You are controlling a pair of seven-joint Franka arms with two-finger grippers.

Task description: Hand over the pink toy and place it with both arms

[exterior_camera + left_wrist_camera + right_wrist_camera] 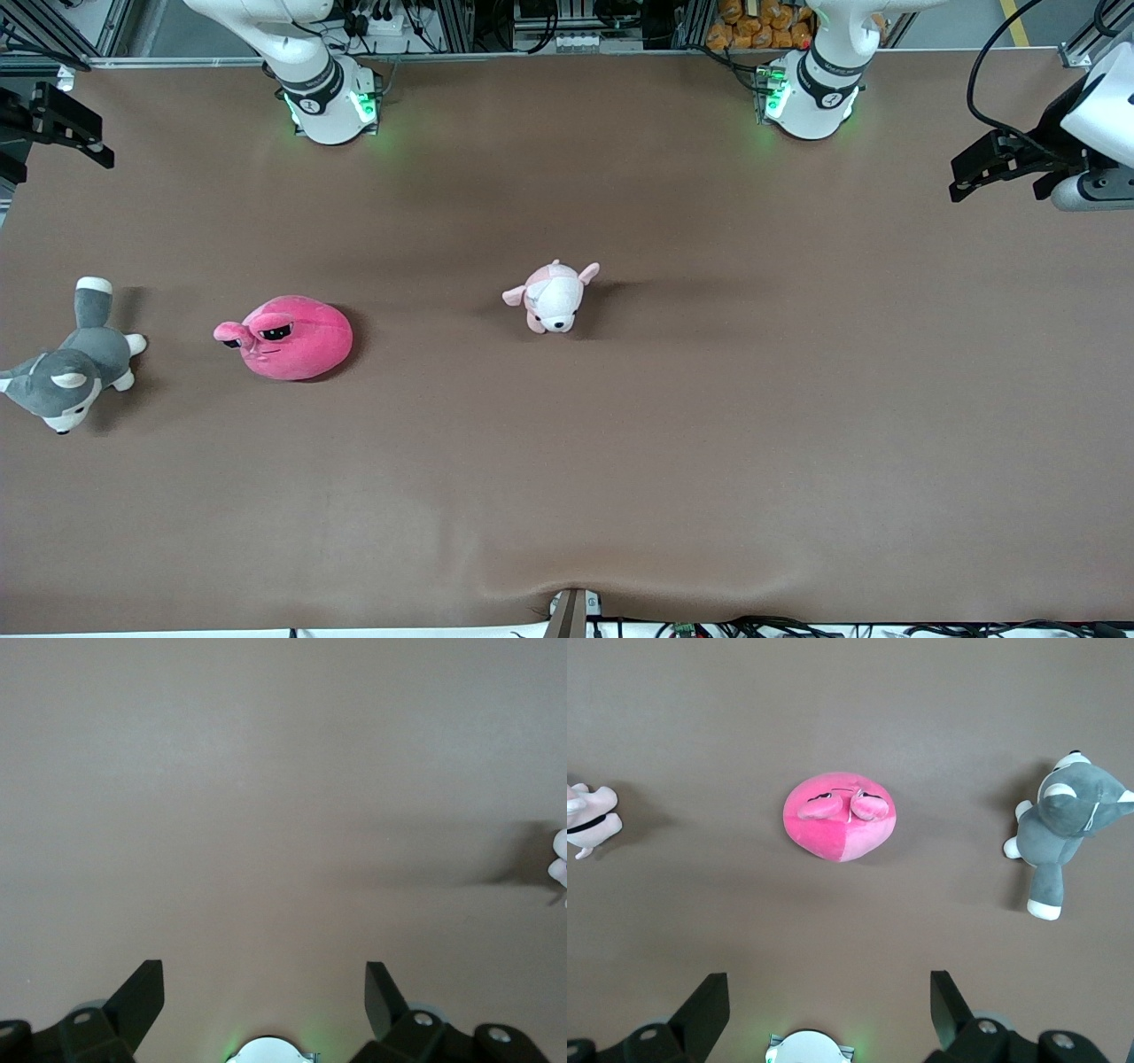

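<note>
Round hot-pink pink toy (pixel 292 338), droopy black eyes

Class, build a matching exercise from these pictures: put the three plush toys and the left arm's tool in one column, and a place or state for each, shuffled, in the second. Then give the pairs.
Column 1
1. pink toy
2. puppy plush
3. husky plush
4. left tool

Column 2
A. at the table's middle
B. open, above bare table
C. at the right arm's end of the table
D. between the other two toys

Pairs: 1-D, 2-A, 3-C, 4-B
</note>
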